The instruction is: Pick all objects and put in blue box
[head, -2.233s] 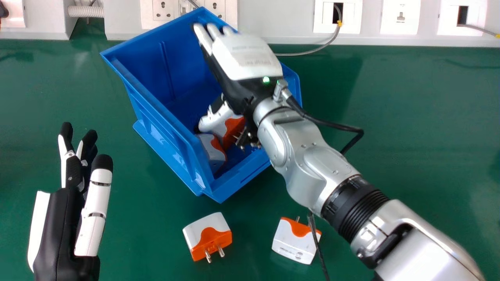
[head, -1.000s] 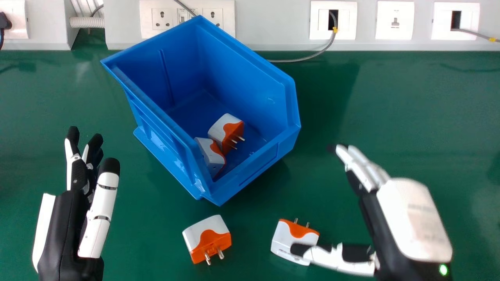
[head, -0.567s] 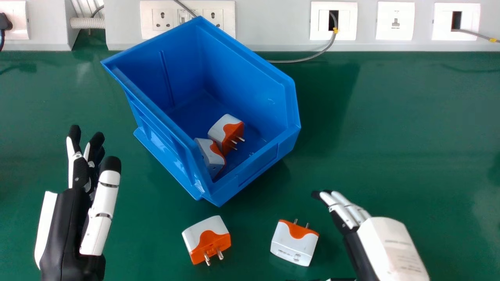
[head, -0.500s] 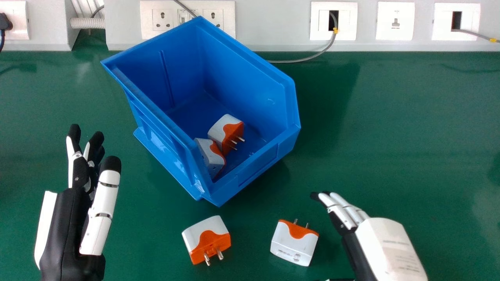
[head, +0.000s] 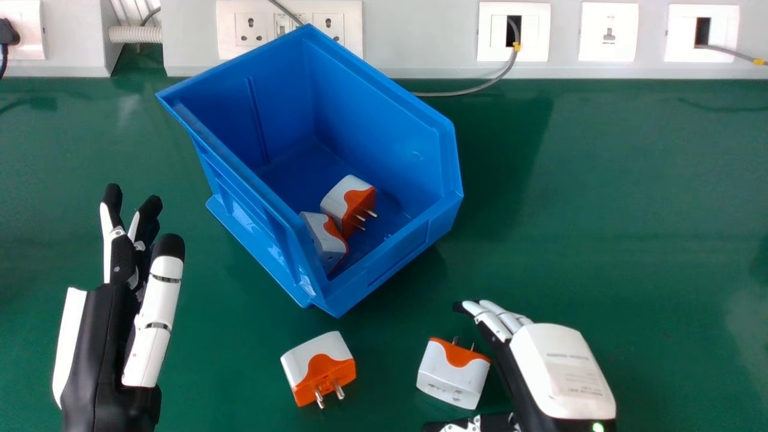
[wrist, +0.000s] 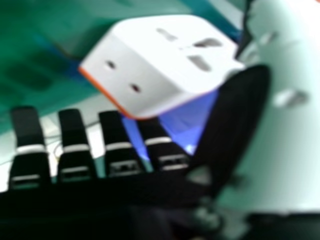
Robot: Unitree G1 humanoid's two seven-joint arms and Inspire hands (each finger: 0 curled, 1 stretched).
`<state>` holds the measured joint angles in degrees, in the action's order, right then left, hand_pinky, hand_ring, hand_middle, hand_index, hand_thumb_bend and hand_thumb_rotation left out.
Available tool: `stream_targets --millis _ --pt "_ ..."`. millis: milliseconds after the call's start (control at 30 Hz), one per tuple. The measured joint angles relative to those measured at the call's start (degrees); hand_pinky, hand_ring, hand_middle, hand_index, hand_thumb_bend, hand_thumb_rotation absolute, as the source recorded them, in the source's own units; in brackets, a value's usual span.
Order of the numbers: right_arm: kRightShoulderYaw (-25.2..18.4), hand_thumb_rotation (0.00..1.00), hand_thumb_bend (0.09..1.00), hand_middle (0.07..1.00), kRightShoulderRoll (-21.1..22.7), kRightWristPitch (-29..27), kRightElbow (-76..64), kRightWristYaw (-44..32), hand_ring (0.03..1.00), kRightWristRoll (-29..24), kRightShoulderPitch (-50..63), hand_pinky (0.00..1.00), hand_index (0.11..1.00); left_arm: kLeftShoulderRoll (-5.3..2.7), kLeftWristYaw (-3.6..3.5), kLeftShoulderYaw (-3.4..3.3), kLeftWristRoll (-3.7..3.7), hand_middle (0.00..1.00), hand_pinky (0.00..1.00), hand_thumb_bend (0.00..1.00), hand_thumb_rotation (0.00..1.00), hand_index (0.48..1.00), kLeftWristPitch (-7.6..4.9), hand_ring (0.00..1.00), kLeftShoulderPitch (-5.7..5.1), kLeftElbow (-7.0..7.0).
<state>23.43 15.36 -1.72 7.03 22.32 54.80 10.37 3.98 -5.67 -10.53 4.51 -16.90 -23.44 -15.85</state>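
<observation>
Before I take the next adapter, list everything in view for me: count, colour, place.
Blue box: one, blue, on the table towards the wall
Boxed adapters: two, white and orange, inside the box
Loose adapters: two, white and orange, on the table in front of the box
Table: one, green, under everything
Wall plates: five, white, along the wall
Grey cables: at least three, by the wall
Black plug: one, black, far left
Ribbed conduit: one, white, behind the box's left
Left hand: one, black and white, left of the box
Right hand: one, black and white, beside the right-hand loose adapter
</observation>
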Motion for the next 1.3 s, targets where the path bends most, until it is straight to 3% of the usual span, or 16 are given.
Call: stream_targets --millis 200,333,467,533,600,633,733,833,900,1000,1300 --pt "1.28 0.37 0.686 0.845 -0.34 1.93 2.14 0.87 0.798 0.17 -2.72 0.66 0.817 0.01 -0.03 -0.03 -0.01 0.98 1.00 0.31 0.87 0.983 0.03 1.00 0.14 0.02" --pt "1.93 0.31 0.673 0.836 -0.32 2.80 2.70 1.15 0.787 0.16 -3.66 0.65 0.804 0.00 0.37 -0.05 -0.03 0.98 1.00 0.31 0.85 0.984 0.41 1.00 0.14 -0.29" --pt "2.15 0.19 0.683 0.801 -0.32 2.26 3.98 2.42 0.751 -0.31 -4.57 0.61 0.767 0.01 0.53 -0.05 0.00 0.98 1.00 0.31 0.83 0.988 0.56 1.00 0.16 -0.43" --pt "2.32 0.07 0.673 0.760 -0.48 1.47 4.38 3.09 0.717 -0.77 -5.09 0.59 0.730 0.02 0.53 -0.06 0.02 0.98 1.00 0.32 0.82 0.987 0.65 1.00 0.17 -0.45" --pt "2.45 0.02 0.658 0.697 -0.95 0.73 4.62 3.30 0.635 -1.74 -5.73 0.54 0.674 0.02 0.53 -0.06 0.02 0.98 1.00 0.30 0.82 0.987 0.72 1.00 0.18 -0.45" --pt "2.47 0.01 0.603 0.628 -1.22 0.46 4.98 3.36 0.549 -2.52 -6.11 0.49 0.602 0.02 0.55 -0.06 0.02 0.98 1.00 0.30 0.82 0.989 0.85 1.00 0.18 -0.51" --pt "2.40 0.00 0.538 0.528 -1.22 -0.22 6.00 3.45 0.449 -3.49 -6.70 0.38 0.520 0.02 0.64 -0.14 0.02 0.98 1.00 0.28 0.83 0.992 1.40 1.00 0.12 -0.84" --pt "2.14 0.00 0.512 0.475 -1.16 -0.12 6.01 2.16 0.387 -4.73 -6.81 0.28 0.531 0.02 0.60 -0.18 0.15 0.99 1.00 0.28 0.85 0.994 1.41 1.00 0.07 -1.23" --pt "2.16 0.00 0.510 0.433 -1.00 0.49 5.45 0.56 0.294 -4.70 -7.11 0.22 0.522 0.02 0.56 -0.26 0.42 0.99 1.00 0.28 0.84 0.991 1.46 1.00 0.06 -1.41" --pt "2.45 0.01 0.510 0.419 -0.78 1.47 4.50 -1.69 0.225 -4.57 -7.38 0.17 0.515 0.02 0.66 -0.35 0.40 0.98 1.00 0.29 0.83 0.990 2.23 1.00 0.03 -1.93" --pt "2.54 0.00 0.511 0.444 -0.83 2.77 3.68 -4.19 0.277 -4.94 -8.09 0.21 0.509 0.03 0.56 -0.54 0.40 0.98 1.00 0.29 0.80 0.983 2.54 0.99 0.09 -2.12"
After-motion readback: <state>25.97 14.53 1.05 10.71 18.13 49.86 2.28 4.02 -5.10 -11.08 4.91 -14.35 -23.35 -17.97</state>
